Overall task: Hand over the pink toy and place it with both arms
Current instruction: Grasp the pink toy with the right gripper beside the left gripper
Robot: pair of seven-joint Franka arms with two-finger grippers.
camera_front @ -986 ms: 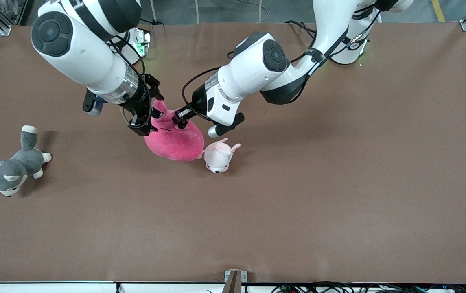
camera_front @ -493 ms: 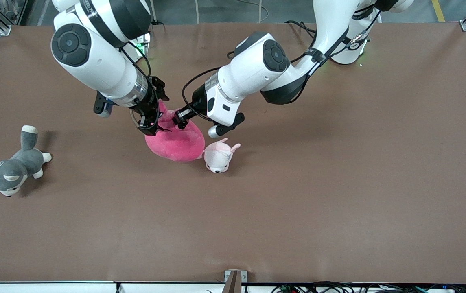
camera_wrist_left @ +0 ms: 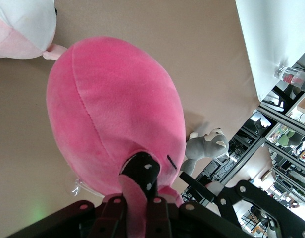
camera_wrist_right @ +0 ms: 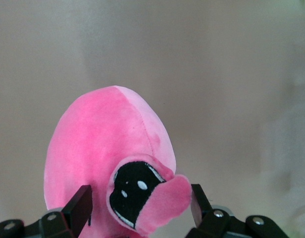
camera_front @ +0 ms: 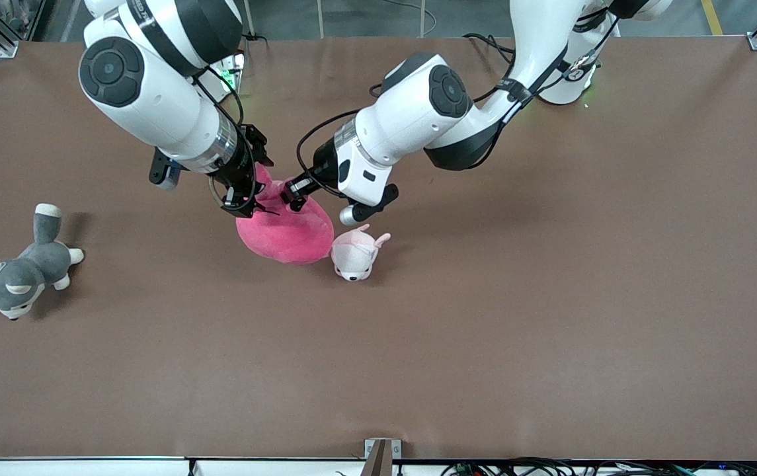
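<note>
The pink toy [camera_front: 283, 231] hung between the two grippers, its lower bulge well above the brown table [camera_front: 550, 297]. It appeared just beside a small pale plush [camera_front: 354, 254], which lay toward the left arm's end of the table, and well apart from a grey dog plush [camera_front: 18, 272] at the right arm's end.

The left gripper [camera_front: 293, 192] was at the toy's upper part. In the left wrist view its fingers [camera_wrist_left: 137, 198] were pinching a fold of pink fabric near a dark eye patch [camera_wrist_left: 141, 172], jaws pressed onto the plush.

The right gripper [camera_front: 240, 201] was at the same upper end. In the right wrist view its fingers [camera_wrist_right: 80, 203] stood spread on either side of a protruding lobe with the other dark eye [camera_wrist_right: 132, 191], not visibly squeezing it.

Handling judgement: the toy looked light, soft and easily squashed, with a velvety cover that should give decent friction. Nothing fragile. A pinch on a loose fold may slip or stretch; a deeper bite on the lobe or a seam ridge should hold better. The handover appeared midway, with only one grip secured.
</note>
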